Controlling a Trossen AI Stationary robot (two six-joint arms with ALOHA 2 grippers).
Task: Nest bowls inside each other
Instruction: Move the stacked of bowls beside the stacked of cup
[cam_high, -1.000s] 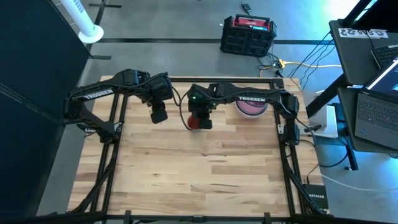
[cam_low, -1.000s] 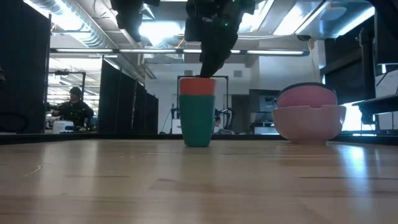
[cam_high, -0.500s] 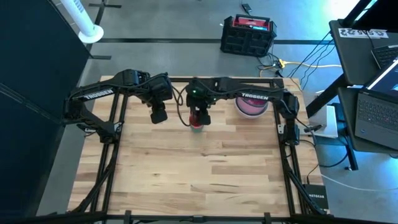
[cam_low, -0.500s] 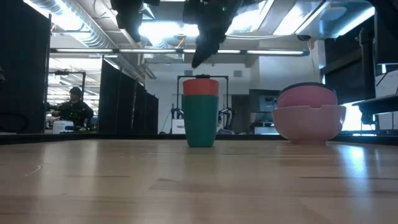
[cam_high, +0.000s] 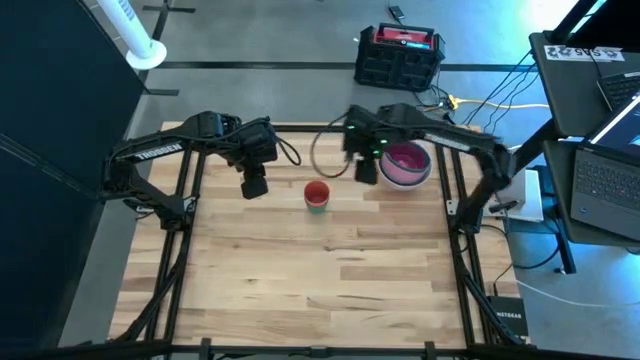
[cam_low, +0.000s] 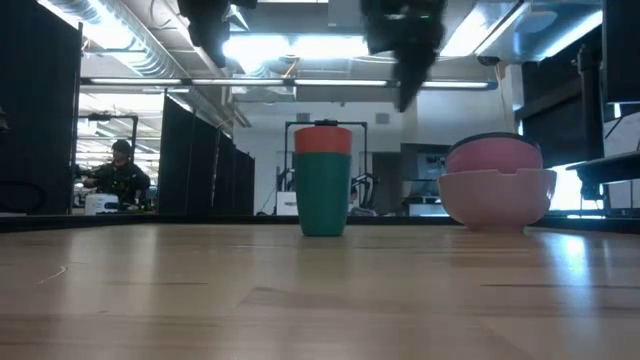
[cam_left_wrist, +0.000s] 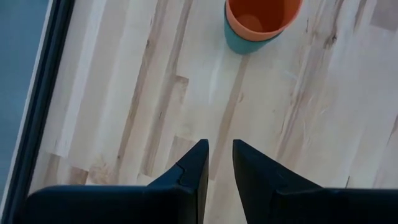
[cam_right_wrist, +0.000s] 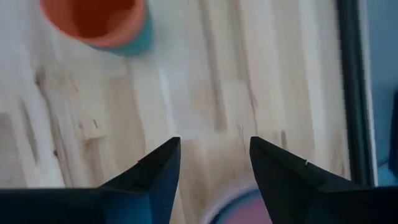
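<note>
A tall teal bowl (cam_high: 316, 194) stands upright on the table's far middle with an orange-red bowl (cam_low: 322, 139) nested inside it. At the far right, a pale pink bowl (cam_low: 497, 195) holds a deeper pink bowl (cam_low: 495, 155). My right gripper (cam_high: 366, 172) hangs open in the air between the teal bowl and the pink stack, touching nothing. My left gripper (cam_high: 254, 186) hovers to the left of the teal bowl. Its fingers (cam_left_wrist: 221, 149) stand a narrow gap apart with nothing between them.
The table's metal frame (cam_high: 455, 215) runs along its edges, close to the pink stack. Bare wood (cam_high: 320, 270) takes up the middle and near part of the table. A person (cam_low: 120, 175) sits far off in the room behind.
My right gripper has let go of the orange-red bowl's rim. It has risen and swung toward the table's right edge, and now hangs beside the pink stack. The orange-red bowl stays nested in the teal one, which has not moved.
</note>
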